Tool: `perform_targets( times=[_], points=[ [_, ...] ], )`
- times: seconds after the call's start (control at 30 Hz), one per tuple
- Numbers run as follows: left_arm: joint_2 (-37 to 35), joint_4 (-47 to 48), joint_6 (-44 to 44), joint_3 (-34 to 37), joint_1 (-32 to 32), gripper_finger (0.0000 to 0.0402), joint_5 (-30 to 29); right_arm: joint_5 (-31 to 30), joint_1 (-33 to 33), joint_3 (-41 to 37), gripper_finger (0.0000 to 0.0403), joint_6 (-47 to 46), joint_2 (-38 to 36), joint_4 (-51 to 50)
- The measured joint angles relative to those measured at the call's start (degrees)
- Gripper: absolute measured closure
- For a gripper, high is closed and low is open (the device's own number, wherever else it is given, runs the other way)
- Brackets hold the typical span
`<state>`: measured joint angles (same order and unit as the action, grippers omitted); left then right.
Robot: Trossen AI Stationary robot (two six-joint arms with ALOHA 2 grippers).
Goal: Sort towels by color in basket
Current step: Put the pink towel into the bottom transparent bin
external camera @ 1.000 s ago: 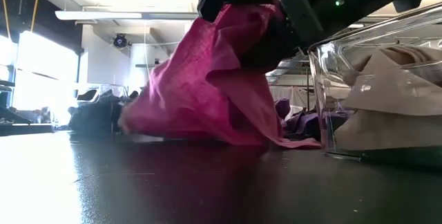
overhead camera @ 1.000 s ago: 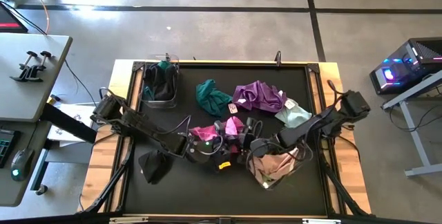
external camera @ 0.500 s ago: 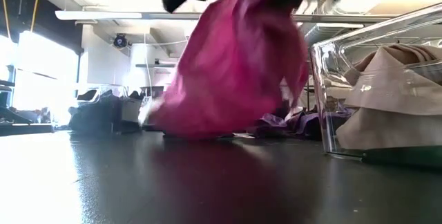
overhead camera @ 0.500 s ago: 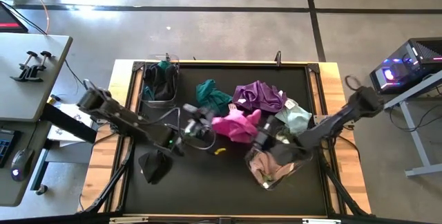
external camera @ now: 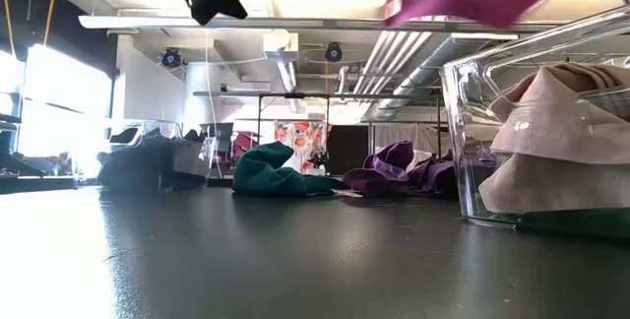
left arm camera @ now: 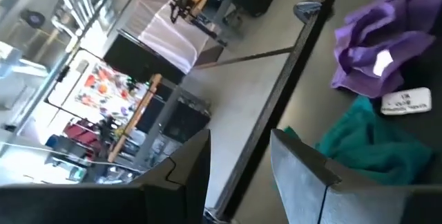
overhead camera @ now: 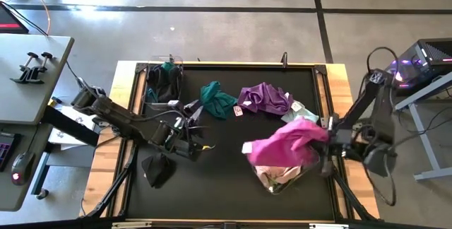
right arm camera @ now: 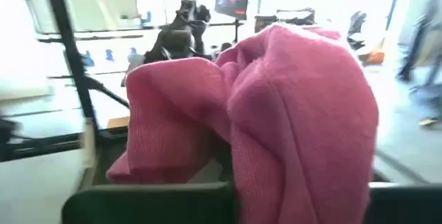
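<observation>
1. Towel status: magenta towel [overhead camera: 286, 150] is up off the table, hanging from my right gripper [overhead camera: 326, 138], which is pinched shut on one edge of it. It drapes over the clear basket [overhead camera: 281, 176] at the right front of the table, where pale pink cloth already lies.
2. Handling, my read: light, limp, no stiffness. It folds under its own weight and will swing with any fast arm move. Not fragile, not slippery; the knit gives the fingers plenty of grip.
3. Where to grab: a bunched fold or raised ridge, not a flat layer. An edge pinch works but leaves a long trailing tail that could catch the basket wall.
4. Left gripper [overhead camera: 189, 134] is at left-centre over bare table, fingers spread, holding nothing.
5. Others loose at the back: teal towel [overhead camera: 215, 98], purple towel [overhead camera: 265, 98], mint towel [overhead camera: 300, 116]. Black towel [overhead camera: 157, 169] at front left. Dark ones in the back-left basket [overhead camera: 164, 83].
</observation>
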<state>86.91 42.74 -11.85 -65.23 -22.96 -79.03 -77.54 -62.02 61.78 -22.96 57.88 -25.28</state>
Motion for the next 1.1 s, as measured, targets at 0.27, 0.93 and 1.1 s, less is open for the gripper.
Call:
perform_targets(
  times=[0.27,0.93,1.1],
  points=[
    [4.66,-3.25,-8.57,0.00,0.96,0.0266,3.92,9.79,-1.13,2.83,0.0402,-34.25,-0.20,-34.28],
    [19.64,-59.01,31.51,0.00,4.57,0.0266,46.26,61.44,20.82,-28.09,0.0384,-48.09,3.68,-9.64],
    [19.63,-57.12,31.53,0.00,4.59,0.0266,46.52,66.49,24.00,-26.76,0.0325,-48.69,3.78,-10.97]
  ],
)
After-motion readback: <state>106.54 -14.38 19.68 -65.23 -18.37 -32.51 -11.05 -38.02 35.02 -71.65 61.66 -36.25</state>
